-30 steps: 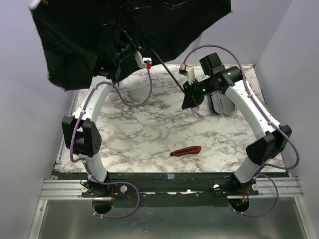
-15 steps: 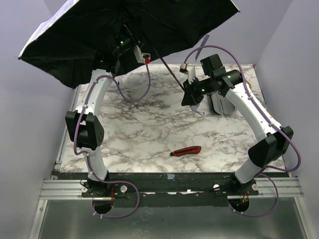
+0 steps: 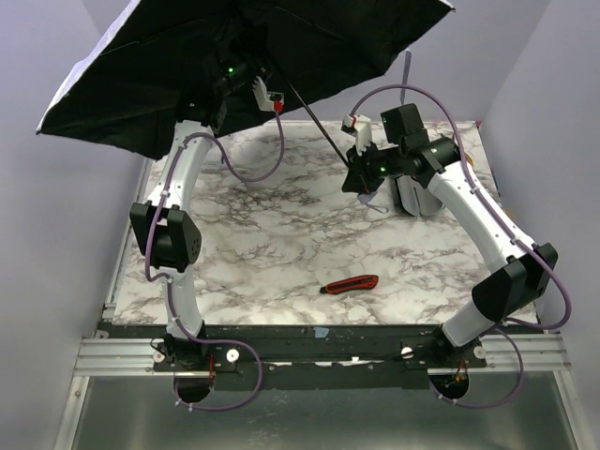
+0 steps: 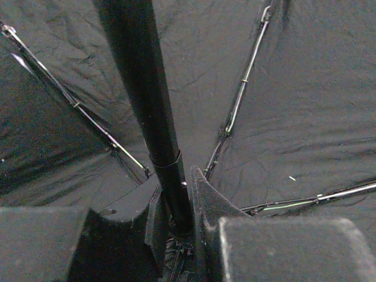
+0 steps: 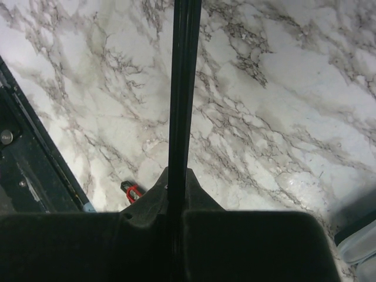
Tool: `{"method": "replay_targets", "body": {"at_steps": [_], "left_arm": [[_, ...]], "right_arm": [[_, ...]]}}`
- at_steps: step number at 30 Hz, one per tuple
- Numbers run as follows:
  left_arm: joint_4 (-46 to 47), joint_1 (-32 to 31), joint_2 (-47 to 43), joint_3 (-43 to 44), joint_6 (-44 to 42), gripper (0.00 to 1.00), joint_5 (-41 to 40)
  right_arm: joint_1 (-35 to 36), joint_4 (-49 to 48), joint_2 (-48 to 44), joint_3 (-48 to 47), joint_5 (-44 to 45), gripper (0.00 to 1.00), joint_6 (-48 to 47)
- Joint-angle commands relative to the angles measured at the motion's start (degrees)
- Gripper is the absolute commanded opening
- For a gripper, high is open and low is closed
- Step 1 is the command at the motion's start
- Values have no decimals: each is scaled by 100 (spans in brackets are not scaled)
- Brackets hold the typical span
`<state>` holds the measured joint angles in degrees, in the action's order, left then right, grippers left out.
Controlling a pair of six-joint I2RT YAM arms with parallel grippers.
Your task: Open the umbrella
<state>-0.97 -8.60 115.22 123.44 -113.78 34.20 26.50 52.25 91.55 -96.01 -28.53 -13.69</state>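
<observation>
The umbrella is spread wide above the far left of the table, its black inside facing the camera and a pale outer edge showing at the left. Its thin black shaft slants down to the right. My left gripper is up under the canopy, shut on the umbrella's shaft near the runner, with ribs fanning out around it. My right gripper is shut on the lower shaft above the marble table. The knob handle is hidden behind the right gripper.
A red-and-black utility knife lies on the marble tabletop near the front middle; its tip shows in the right wrist view. A grey pouch lies at the back right, under the right arm. Purple cables loop off both arms.
The canopy has swung up and spread wider and flatter. My left gripper has risen further along the shaft under it. My right gripper has shifted slightly, still holding the shaft.
</observation>
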Motion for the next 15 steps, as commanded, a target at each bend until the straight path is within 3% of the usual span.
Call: {"method": "replay_targets", "body": {"at_steps": [1, 8, 15], "left_arm": [[1357, 1661, 113, 340, -122, 19, -3537], [1795, 1332, -629, -846, 42, 17, -2634], [1962, 526, -1160, -1782, 209, 20, -2061]], "right_arm": [[57, 2907, -625, 423, -446, 0, -1000], [56, 2672, -326, -124, -1067, 1, -874], [57, 1639, -173, -475, -1688, 1, -47]]}}
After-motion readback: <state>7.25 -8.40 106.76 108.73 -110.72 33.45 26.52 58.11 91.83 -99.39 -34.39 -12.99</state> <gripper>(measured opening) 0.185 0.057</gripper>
